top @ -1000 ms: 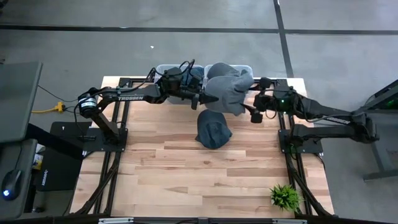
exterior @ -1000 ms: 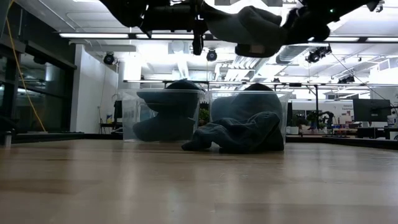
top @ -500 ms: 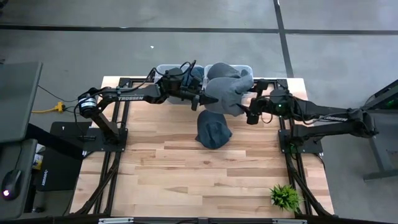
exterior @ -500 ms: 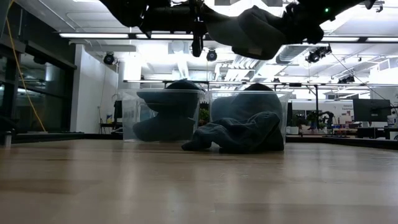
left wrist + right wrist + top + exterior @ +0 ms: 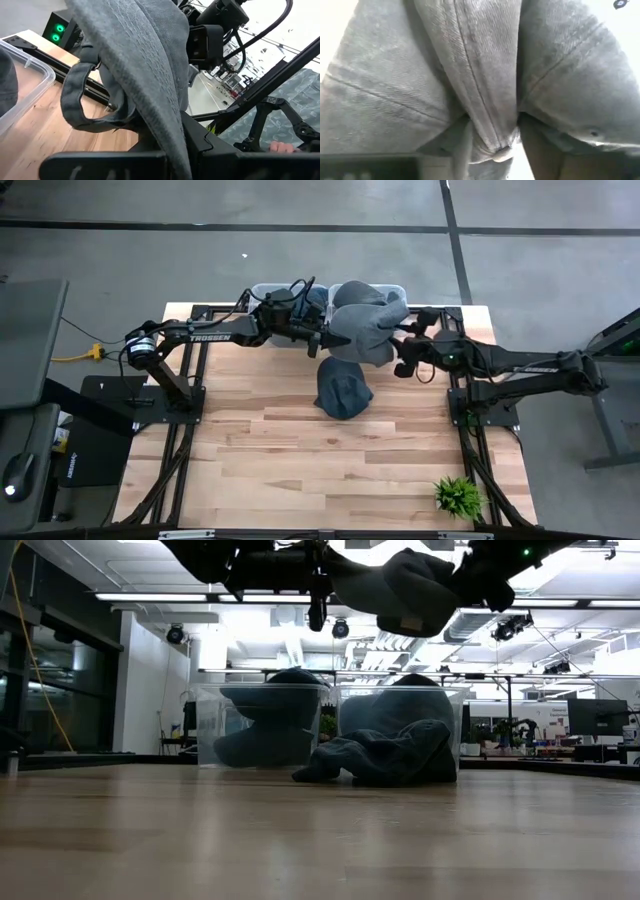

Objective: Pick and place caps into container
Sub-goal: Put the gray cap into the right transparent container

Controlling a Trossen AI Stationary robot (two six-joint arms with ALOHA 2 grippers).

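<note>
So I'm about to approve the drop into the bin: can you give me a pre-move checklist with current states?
1. Grey cap held aloft between left gripper and right gripper: ok.
2. Left fingers pinching the fabric: ok, seen in the left wrist view.
3. Right grip on the cap: ok, fabric bunches at its fingers.
4. Cap fully over the right container: cannot tell.
5. Room in that container: not ok, looks full.
6. Second cap on the table, clear of both arms: ok.

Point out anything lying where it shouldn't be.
One dark cap lies crumpled on the table in front of the clear bins, not inside one. The left gripper and right gripper hold a grey cap aloft between them.
</note>
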